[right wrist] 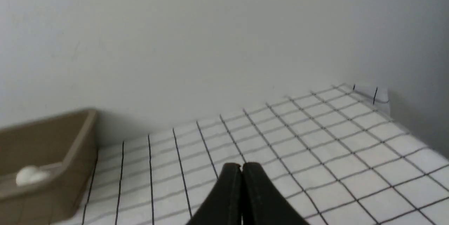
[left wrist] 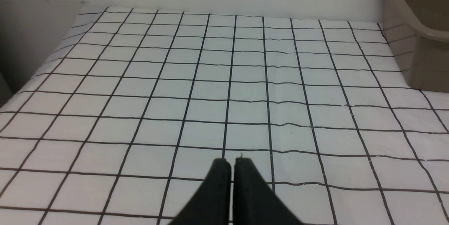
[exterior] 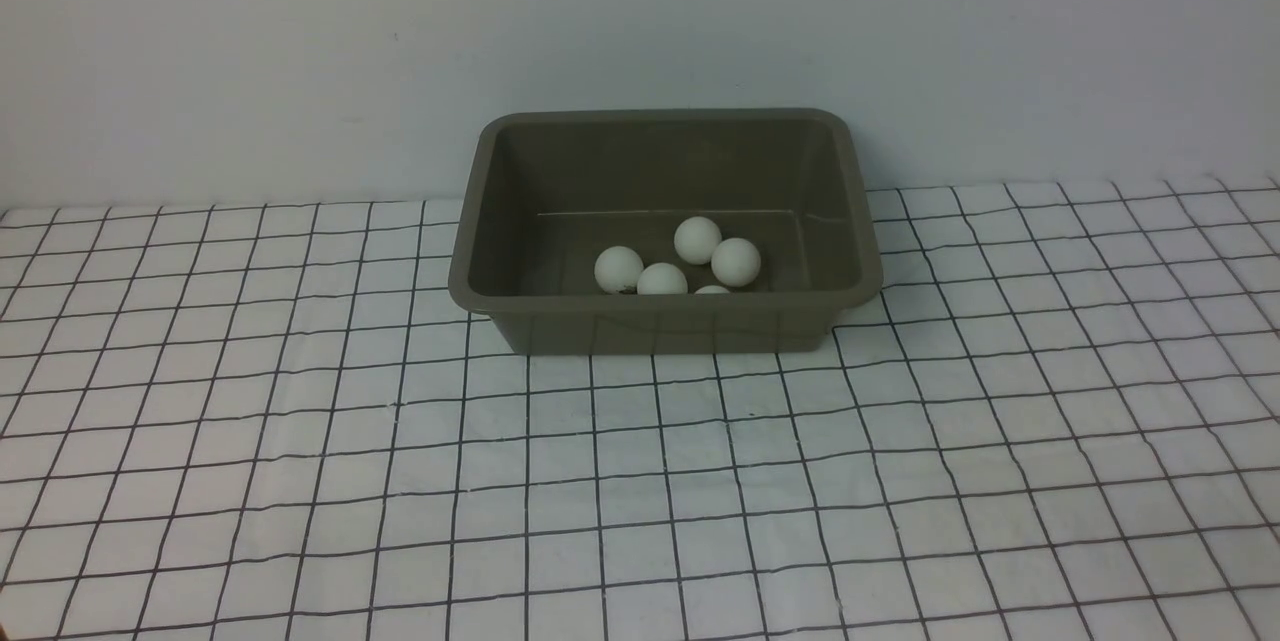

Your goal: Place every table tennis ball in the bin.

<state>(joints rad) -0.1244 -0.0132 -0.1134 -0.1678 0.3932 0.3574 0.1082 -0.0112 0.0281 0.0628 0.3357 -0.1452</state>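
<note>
Apparently you are looking at the tail end of the job rather than the middle of it. The bin (exterior: 665, 231) is sitting in the upper centre of the front view, against the back wall, and the table tennis balls (exterior: 698, 240) are lying clustered on its floor toward the near wall. Four are showing plainly and the top of a fifth (exterior: 712, 290) is peeking over the near rim; whether a sixth is hiding behind that rim you cannot tell from here.

No ball is showing on the checked cloth (exterior: 640, 481) in any view — front or either wrist.

Both arms are sitting out of the front view. The left gripper (left wrist: 231, 163) is showing at the bottom centre of its wrist picture with its jaws pressed together on nothing, the cloth beneath it and a corner of the bin at the upper right. The right gripper (right wrist: 241, 169) is likewise showing closed and empty at the bottom centre of its picture, with the bin at the lower left holding a blurred white ball (right wrist: 29, 176).

By my reading, the step in hand is the final check. Your next move is calling for a count inside the bin — and, if one is missing, a search of the cloth's edges before reaching.
</note>
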